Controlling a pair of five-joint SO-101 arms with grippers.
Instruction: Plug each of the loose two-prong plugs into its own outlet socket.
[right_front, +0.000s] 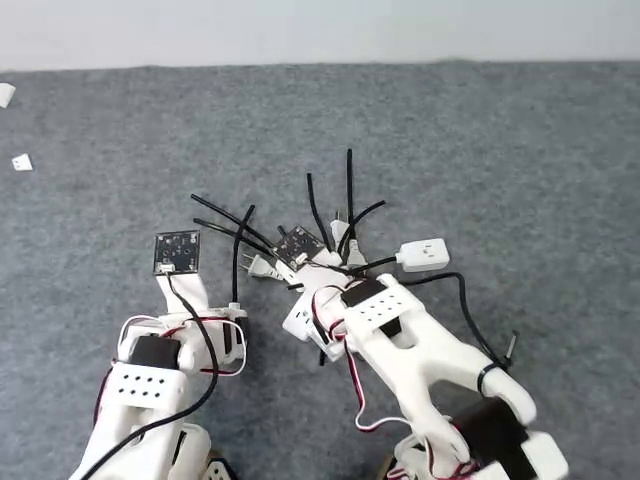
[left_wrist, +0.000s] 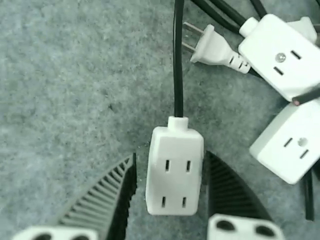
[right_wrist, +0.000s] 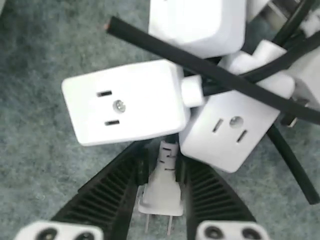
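Seen from above, the left arm (right_front: 145, 385) and right arm (right_front: 420, 350) both lean in over a tangle of black cords (right_front: 349, 190) on the grey mat (right_front: 520, 150). One outlet socket (right_front: 423, 255) lies at the tangle's edge. At the left wrist, the left gripper (left_wrist: 170, 157) stands open astride a four-slot socket (left_wrist: 174, 170), with a loose plug (left_wrist: 210, 47) near it. At the right wrist, the right gripper (right_wrist: 162, 157) is clamped on a white plug (right_wrist: 161, 192), prongs toward the bottom of the view, just beside a round-holed socket (right_wrist: 125, 102).
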